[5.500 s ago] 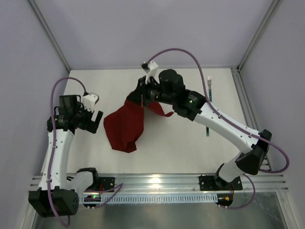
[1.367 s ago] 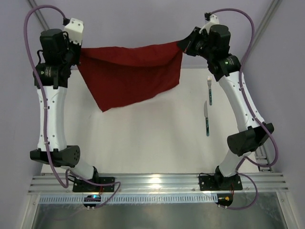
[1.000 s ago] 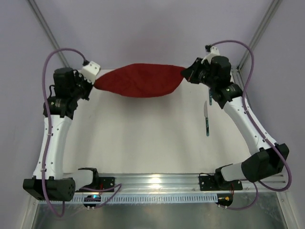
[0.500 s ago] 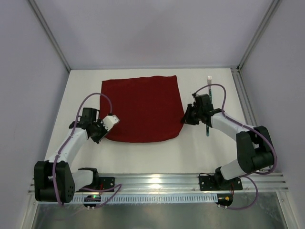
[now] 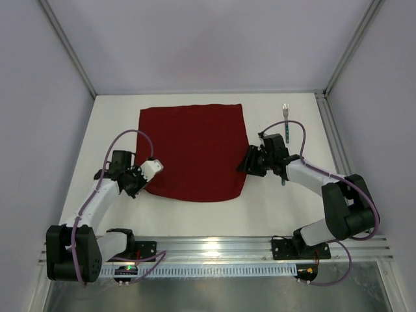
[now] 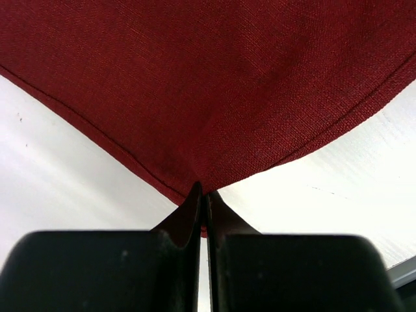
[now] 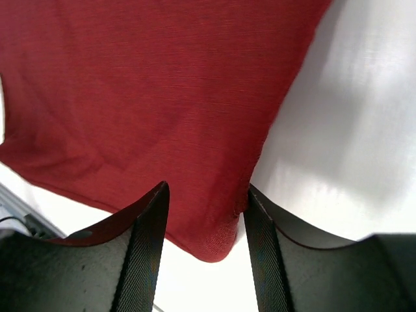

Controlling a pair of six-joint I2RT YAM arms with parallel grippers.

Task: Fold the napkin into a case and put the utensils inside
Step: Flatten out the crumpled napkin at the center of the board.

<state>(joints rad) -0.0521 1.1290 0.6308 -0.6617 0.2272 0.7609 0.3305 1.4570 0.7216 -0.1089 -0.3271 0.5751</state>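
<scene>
Napkin [image 5: 192, 153] flat on table [image 5: 273, 208] | left tool [image 6: 201, 192] pinching near-left corner | right tool [image 7: 207, 190] spread, straddling right edge

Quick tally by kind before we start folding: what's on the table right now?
Napkin: 1
Fork: 1
Knife: 1 (only partly in view)
Total: 3
</scene>
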